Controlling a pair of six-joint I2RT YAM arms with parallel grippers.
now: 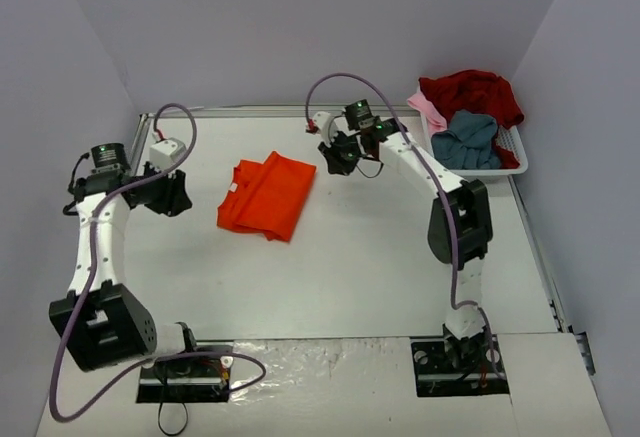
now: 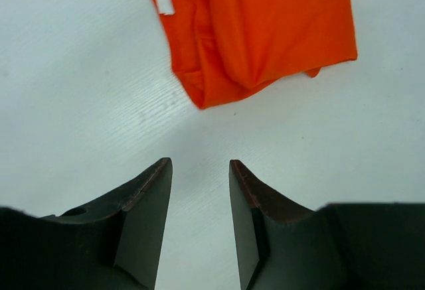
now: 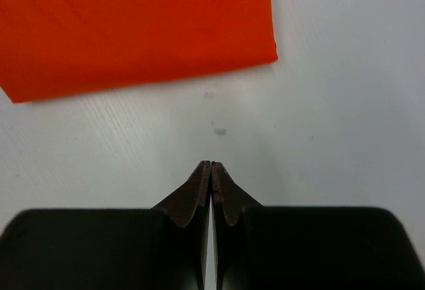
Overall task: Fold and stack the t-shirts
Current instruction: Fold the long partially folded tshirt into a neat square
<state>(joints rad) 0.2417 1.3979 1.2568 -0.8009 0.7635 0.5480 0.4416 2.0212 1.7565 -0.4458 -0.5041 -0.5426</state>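
Top external: the orange-red t-shirt [image 1: 267, 195] lies roughly folded on the table [image 1: 350, 267] btwn the two arms, and neither arm is touching it. Your left gripper [image 2: 199, 167] has its jaws partly apart w/ nothing btwn them, just short of the shirt's layered corner. Your right gripper [image 3: 211, 165] is pinched closed on nothing, near the opposite edge. Risks, as I judge them: that corner looks loose, so a shallow grab there may catch only the top layer & peel the fold apart. If the right goes in w/o spreading its jaws, it'll just shove & wrinkle the cloth. The dark red shirt [image 1: 475, 92], grey-blue shirt [image 1: 468, 139] & pink shirt [image 1: 428, 107] sit heaped in the white basket [image 1: 517, 149]; pulling one out could drag the others along.
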